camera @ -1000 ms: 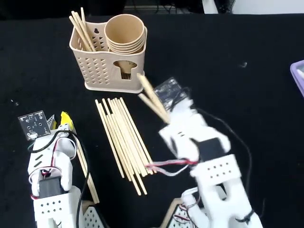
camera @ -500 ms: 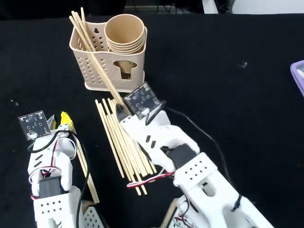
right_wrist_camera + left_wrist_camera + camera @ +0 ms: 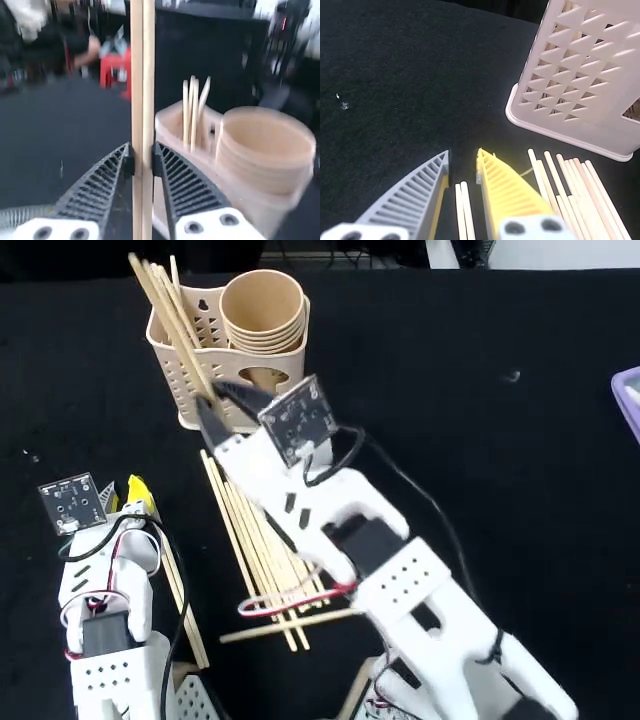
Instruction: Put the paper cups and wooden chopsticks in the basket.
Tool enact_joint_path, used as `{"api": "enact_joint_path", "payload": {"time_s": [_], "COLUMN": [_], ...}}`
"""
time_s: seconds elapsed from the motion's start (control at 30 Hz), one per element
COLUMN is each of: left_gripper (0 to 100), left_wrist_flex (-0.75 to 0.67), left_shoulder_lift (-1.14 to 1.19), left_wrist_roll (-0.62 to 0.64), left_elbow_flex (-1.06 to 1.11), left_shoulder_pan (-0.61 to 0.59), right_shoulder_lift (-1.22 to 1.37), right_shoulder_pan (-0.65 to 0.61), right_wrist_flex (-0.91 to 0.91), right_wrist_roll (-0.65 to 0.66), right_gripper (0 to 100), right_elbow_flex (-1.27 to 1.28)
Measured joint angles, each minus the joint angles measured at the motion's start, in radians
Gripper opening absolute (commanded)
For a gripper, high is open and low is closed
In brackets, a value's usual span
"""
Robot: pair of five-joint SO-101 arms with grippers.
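The beige basket (image 3: 200,390) stands at the back left with a stack of paper cups (image 3: 262,302) and a few chopsticks (image 3: 172,285) inside. My right gripper (image 3: 215,405) is just in front of the basket's left half, shut on a pair of chopsticks (image 3: 165,310) that slants up over the rim. In the right wrist view that pair (image 3: 142,75) stands upright between the jaws (image 3: 142,152), before the basket (image 3: 172,125) and cups (image 3: 265,145). A pile of chopsticks (image 3: 255,530) lies on the table. My left gripper (image 3: 462,162) rests low and open, straddling two chopsticks (image 3: 465,212).
One loose chopstick (image 3: 290,625) lies crosswise at the pile's near end. The two chopsticks (image 3: 182,600) at the left gripper run beside the left arm (image 3: 100,590). A purple container's edge (image 3: 628,395) shows at the far right. The black table surface to the right is open.
The right arm swung left from the basket's right front corner to its left front, lifting the held chopsticks up over the rim. A chopstick now lies across the pile. The left arm stayed still.
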Motion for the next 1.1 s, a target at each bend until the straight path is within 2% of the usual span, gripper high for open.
{"api": "enact_joint_path", "payload": {"time_s": [0.23, 0.33, 0.77, 1.1], "left_gripper": [10, 10, 10, 10], "left_wrist_flex": [0.000, 0.000, 0.000, 0.000], "left_shoulder_lift": [0.000, 0.000, 0.000, 0.000], "left_wrist_roll": [0.000, 0.000, 0.000, 0.000], "left_elbow_flex": [0.000, 0.000, 0.000, 0.000], "left_shoulder_pan": [0.000, 0.000, 0.000, 0.000], "right_shoulder_lift": [0.281, 0.436, 0.967, 1.125], "right_shoulder_pan": [0.000, 0.000, 0.077, 0.083], "right_wrist_flex": [-0.328, -0.393, -0.407, -0.296], "right_wrist_roll": [0.000, 0.000, 0.018, 0.054], "right_gripper": [1.1, 1.1, 1.1, 1.1], "right_elbow_flex": [-0.160, -0.278, -0.876, -1.017]}}
